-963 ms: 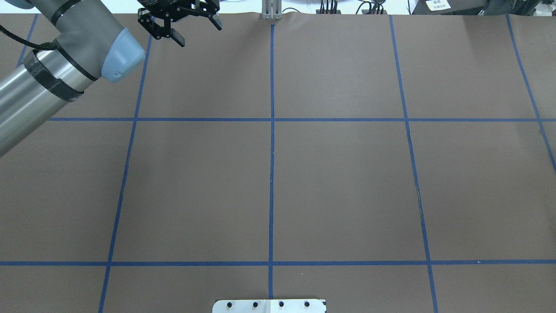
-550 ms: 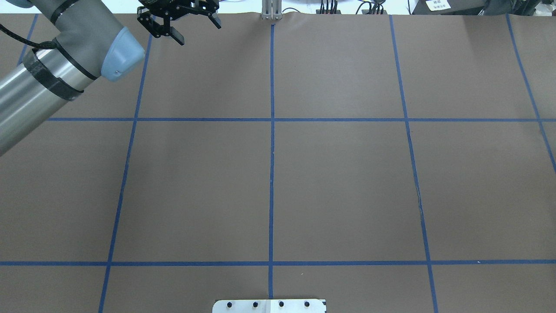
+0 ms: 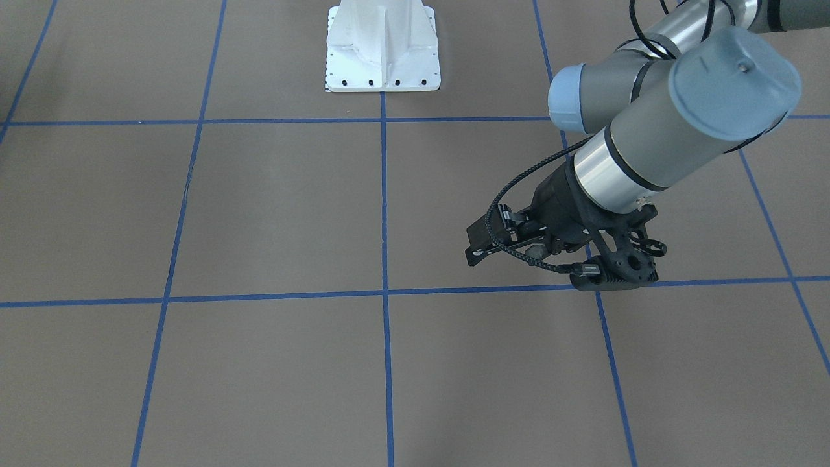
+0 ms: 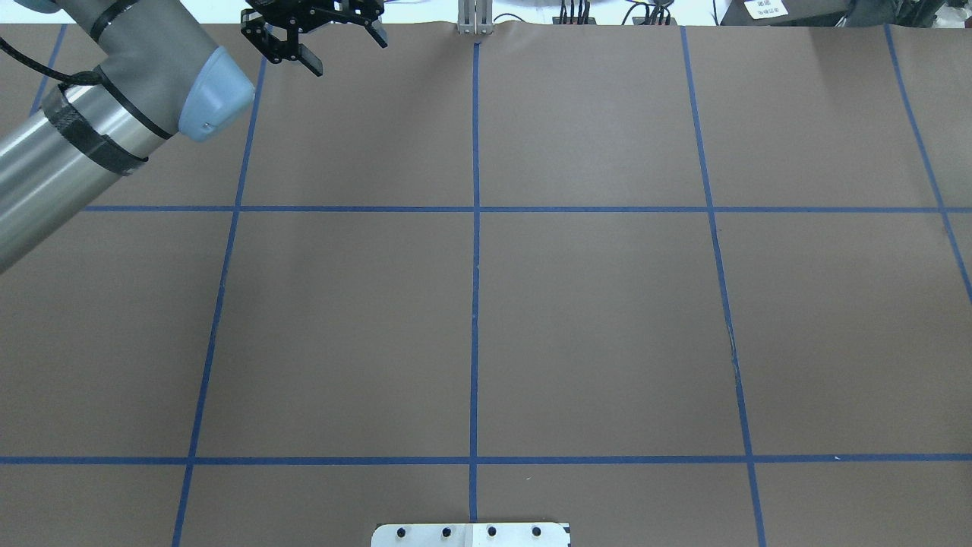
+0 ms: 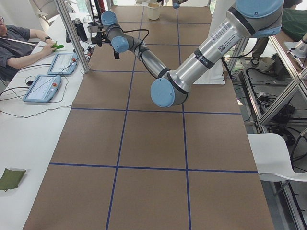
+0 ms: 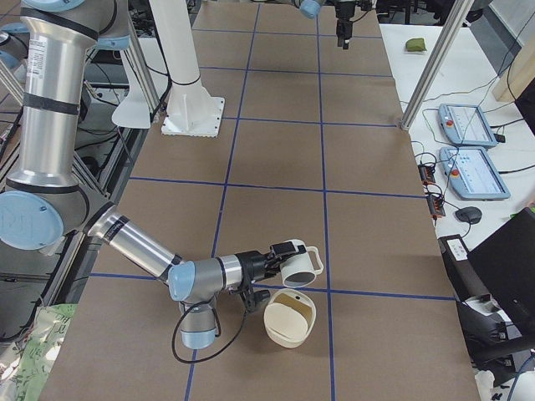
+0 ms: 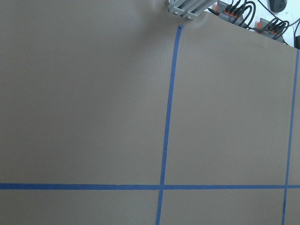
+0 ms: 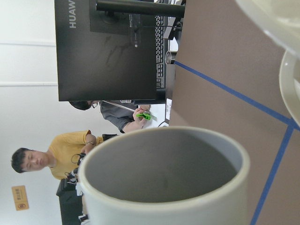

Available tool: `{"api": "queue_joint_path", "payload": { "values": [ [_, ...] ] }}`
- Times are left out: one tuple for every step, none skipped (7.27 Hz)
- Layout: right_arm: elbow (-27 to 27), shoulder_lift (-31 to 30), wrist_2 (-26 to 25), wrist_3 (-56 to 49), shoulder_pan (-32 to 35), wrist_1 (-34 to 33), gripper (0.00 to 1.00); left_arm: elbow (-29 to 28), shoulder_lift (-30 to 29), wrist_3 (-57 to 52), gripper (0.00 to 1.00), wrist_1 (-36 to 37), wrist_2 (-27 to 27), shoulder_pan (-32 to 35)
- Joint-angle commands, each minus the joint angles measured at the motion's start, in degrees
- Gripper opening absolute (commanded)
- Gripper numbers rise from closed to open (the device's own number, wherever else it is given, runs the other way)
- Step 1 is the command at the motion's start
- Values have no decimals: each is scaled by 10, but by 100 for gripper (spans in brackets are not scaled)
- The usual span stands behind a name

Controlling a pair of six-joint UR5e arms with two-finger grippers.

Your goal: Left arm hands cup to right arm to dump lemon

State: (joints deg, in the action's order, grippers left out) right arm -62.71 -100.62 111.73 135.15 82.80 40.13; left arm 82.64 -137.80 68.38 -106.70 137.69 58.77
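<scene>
Since 1 s ago my left gripper (image 4: 342, 47) has edged toward the far rim of the table (image 4: 592, 319), jaws spread, holding nothing; my right gripper (image 6: 286, 255) sits at the cup (image 6: 303, 269), which is tipped on its side just beside a cream bowl (image 6: 290, 319); whether it is clamped I cannot tell; the wrist view shows a bare grey interior, no lemon; the cup is likely rigid, glazed, slick and breakable, best pinched across the wall near the rim.

right gripper (image 6: 284, 259) fingers are hiding behind the cup (image 6: 303, 267), so the grip isn't reading. cup body is running off the right wrist view's bottom edge. left gripper (image 4: 348, 55) is getting clipped by the overhead's top edge. bowl (image 6: 280, 334) contents are showing too small to tell.
</scene>
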Motion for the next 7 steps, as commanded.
{"api": "queue_joint_path", "payload": {
  "values": [
    [0,4,-34,90,1,8,1,-2,0,-5,100,0,-13,-1],
    [4,10,-45,126,1,9,1,-5,0,-31,100,2,-14,-1],
    [14,10,-47,146,1,25,1,-9,0,-33,100,2,-21,-1],
    [27,12,-50,181,1,49,1,-9,-3,-35,100,2,-25,-2],
    [44,12,-65,229,1,79,1,-8,-4,-35,100,2,-25,-3],
    [64,23,-83,266,1,99,2,-8,-4,-36,100,2,-27,-3],
    [79,42,-87,316,1,100,2,-9,-5,-44,100,2,-34,-4]
  ]
}}
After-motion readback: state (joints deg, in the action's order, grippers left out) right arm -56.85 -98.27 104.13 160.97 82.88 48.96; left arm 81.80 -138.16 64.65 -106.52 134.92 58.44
